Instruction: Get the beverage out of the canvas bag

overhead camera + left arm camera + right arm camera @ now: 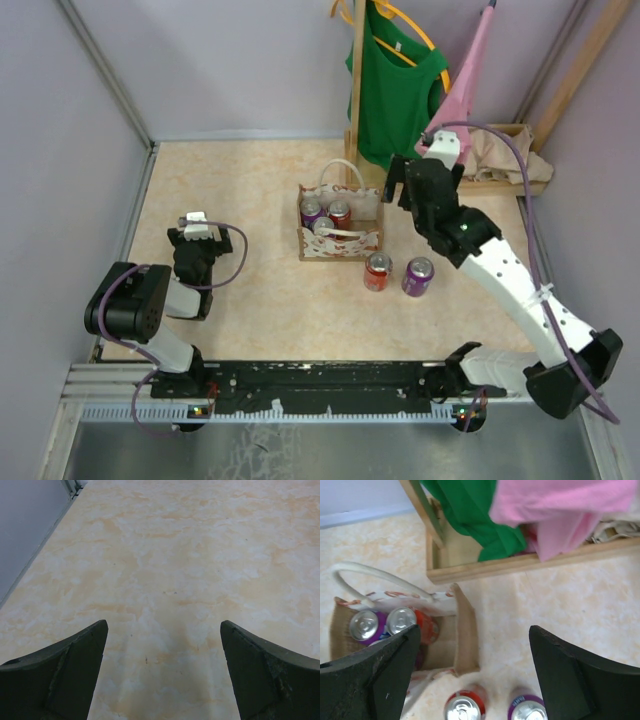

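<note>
My right pincer [474,630], spread and empty, hangs by the cream red-flowered canvas bag [345,243] — 3 drink cans [340,212] inside. Left pincer [164,627] likewise spread.

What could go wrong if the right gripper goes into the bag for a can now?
1. The cans in the bag sit bunched at one end; the open right gripper may catch two or shove a neighbour.
2. The white handle loops up right beside them; a finger could snag it and drag the bag.
3. The red can and purple can stand close in front of the bag; a dragged bag might topple them.
</note>
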`<action>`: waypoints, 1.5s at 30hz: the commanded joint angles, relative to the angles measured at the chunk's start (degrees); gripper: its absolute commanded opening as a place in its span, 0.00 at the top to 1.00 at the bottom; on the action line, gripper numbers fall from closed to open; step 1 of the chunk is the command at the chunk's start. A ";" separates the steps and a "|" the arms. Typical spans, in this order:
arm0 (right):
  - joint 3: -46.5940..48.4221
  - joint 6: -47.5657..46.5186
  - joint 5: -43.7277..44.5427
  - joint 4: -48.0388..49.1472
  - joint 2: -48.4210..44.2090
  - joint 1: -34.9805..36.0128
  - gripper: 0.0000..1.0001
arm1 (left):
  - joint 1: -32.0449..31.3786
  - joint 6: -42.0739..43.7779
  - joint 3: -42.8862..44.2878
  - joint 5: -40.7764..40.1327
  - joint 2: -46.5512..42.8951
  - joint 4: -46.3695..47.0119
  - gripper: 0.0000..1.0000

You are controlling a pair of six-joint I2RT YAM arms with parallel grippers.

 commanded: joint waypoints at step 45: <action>11.94 0.96 -23.31 -1.56 34.80 12.96 0.01 | 0.00 -0.57 -0.36 -0.42 0.43 2.49 0.00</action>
